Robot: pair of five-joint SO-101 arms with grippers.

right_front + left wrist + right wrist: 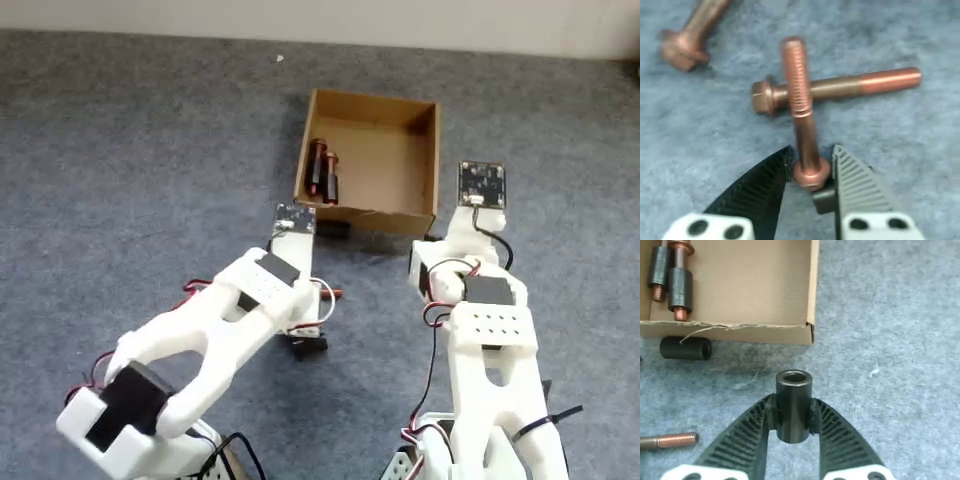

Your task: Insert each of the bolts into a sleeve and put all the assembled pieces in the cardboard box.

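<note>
My left gripper (812, 150) is closing on the head of a copper bolt (799, 95), whose threaded end points away from the wrist. Beneath it a second bolt (865, 84) lies crosswise on the grey carpet, and a third bolt (690, 35) lies farther off. My right gripper (792, 401) is shut on a black sleeve (794, 382) with its open bore facing the wrist camera. The gripper hangs over the carpet just outside the cardboard box (740, 332). Two assembled pieces (679, 287) lie inside the box (425, 170) along one wall.
A loose black sleeve (686, 348) lies on the carpet against the box's outer wall, also seen from above (335, 230). A bolt's threaded tip (670, 441) lies near the right gripper. Both white arms (250, 300) stand close together in front of the box.
</note>
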